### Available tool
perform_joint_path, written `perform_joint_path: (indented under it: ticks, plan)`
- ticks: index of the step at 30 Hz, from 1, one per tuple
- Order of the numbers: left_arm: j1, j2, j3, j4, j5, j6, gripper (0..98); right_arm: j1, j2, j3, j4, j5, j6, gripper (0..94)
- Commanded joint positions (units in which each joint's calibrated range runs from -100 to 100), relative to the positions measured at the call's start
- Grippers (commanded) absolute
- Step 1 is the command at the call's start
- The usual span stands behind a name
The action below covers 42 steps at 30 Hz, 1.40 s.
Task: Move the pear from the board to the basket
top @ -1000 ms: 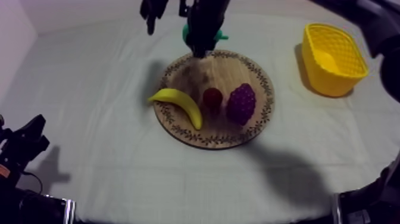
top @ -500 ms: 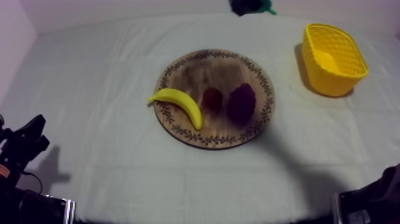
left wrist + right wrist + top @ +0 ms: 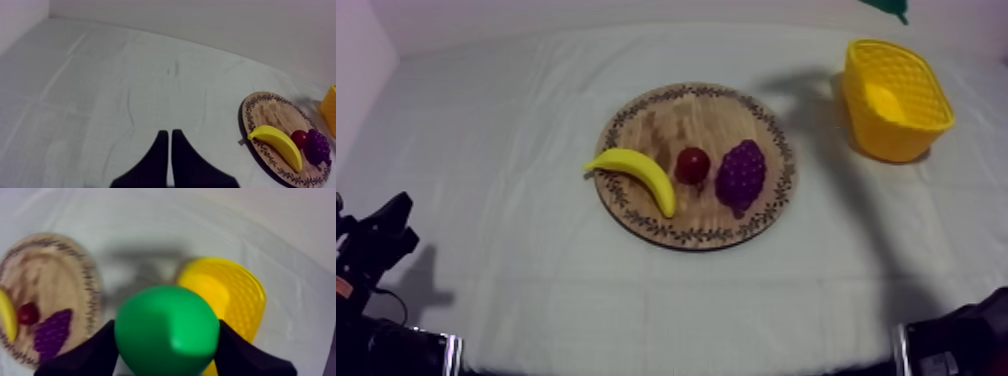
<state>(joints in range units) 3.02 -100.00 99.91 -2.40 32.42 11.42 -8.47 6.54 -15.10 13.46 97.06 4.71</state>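
Gripped pear (image 3: 167, 330) has swung nearer yellow basket (image 3: 242, 290).

Top camera slants down — all three views share board (image 3: 686, 118).

There's my left gripper (image 3: 169, 134), matte black, two smooth fingers (image 3: 185, 162) tapering to narrow tips. My right gripper (image 3: 166, 328) is black as well, broad and flat-sided. Seen from above, my left arm (image 3: 376, 245) is black and blocky.
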Motion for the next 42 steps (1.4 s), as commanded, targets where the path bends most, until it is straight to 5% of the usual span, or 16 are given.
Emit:
perform_joint_path:
  ticks: [1, 22, 33, 42]
  plan:
    - [-0.01, 0.0, -0.02, -0.02, 0.0, -0.01, 0.1, 5.07, 0.56, 1.54, -0.11, -1.58, 0.27, 43.8]
    - [-0.01, 0.0, -0.02, -0.02, 0.0, -0.01, 0.1, 12.21, 15.81, 11.49, 0.2, -15.14, -0.31, 46.0]
    - [-0.01, 0.0, -0.02, -0.02, 0.0, -0.01, 0.1, 12.49, 20.8, 10.99, 0.08, -18.44, -0.59, 80.3]
    - [-0.01, 0.0, -0.02, -0.02, 0.0, -0.01, 0.1, 11.1, 14.77, 11.76, -0.28, -19.71, -2.27, 87.1]
